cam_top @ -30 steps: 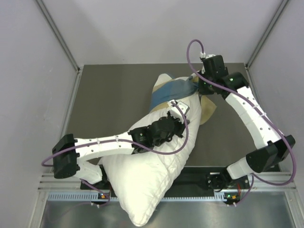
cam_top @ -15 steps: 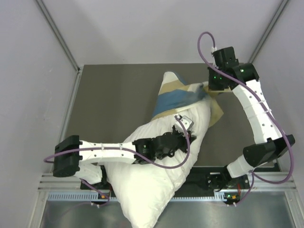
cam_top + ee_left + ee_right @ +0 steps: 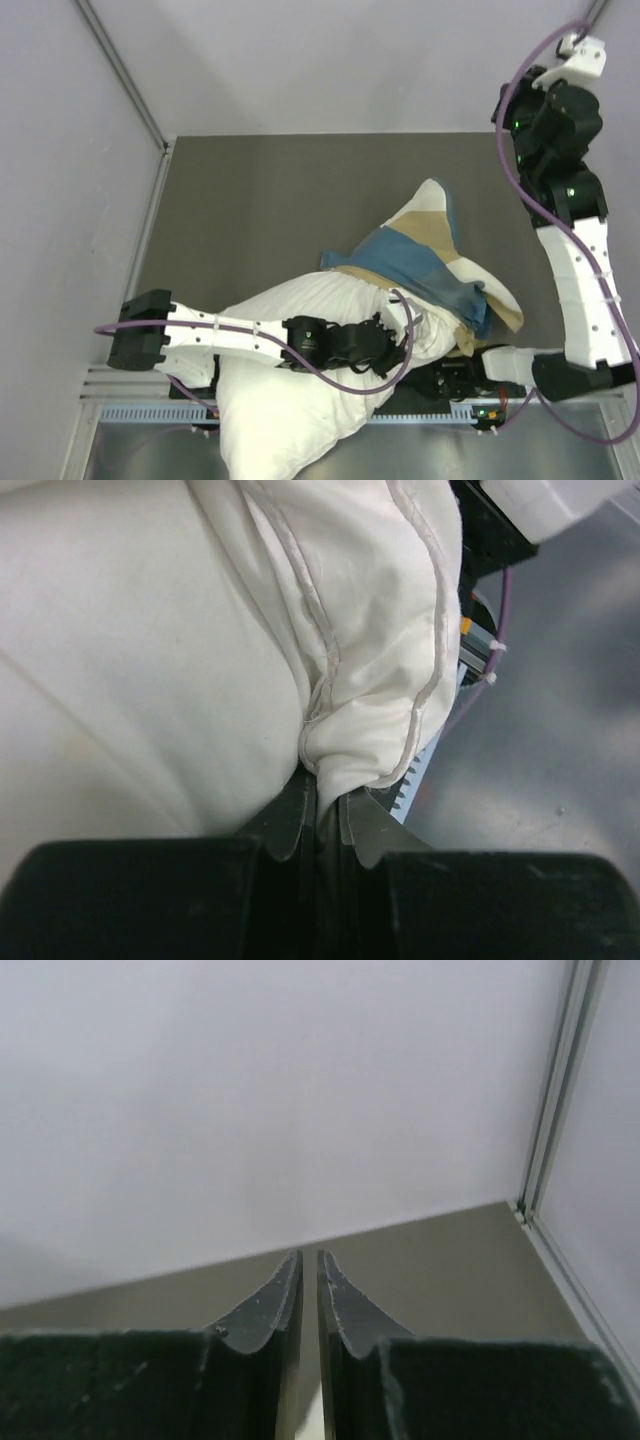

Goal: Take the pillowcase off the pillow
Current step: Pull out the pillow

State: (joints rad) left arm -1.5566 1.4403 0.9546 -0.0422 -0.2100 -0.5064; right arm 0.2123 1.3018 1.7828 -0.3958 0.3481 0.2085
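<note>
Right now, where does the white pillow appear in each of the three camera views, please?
Top external: the pillow lies at lower left-centre, partly under the left arm.
Left wrist: it fills the upper left; its seamed edge is pinched at bottom centre.
Right wrist: not in it; only the table, wall and a bit of white cloth show.
Shared landmark: the left hand, shut on the pillow's edge, seen in the top and left wrist views.

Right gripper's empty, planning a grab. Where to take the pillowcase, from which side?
Probably the pillowcase at its far peak, coming from above: it stands up as a point, clear of the folds. The left gripper pinches the pillow seam at the near end, so pulling away opposes that.
</note>
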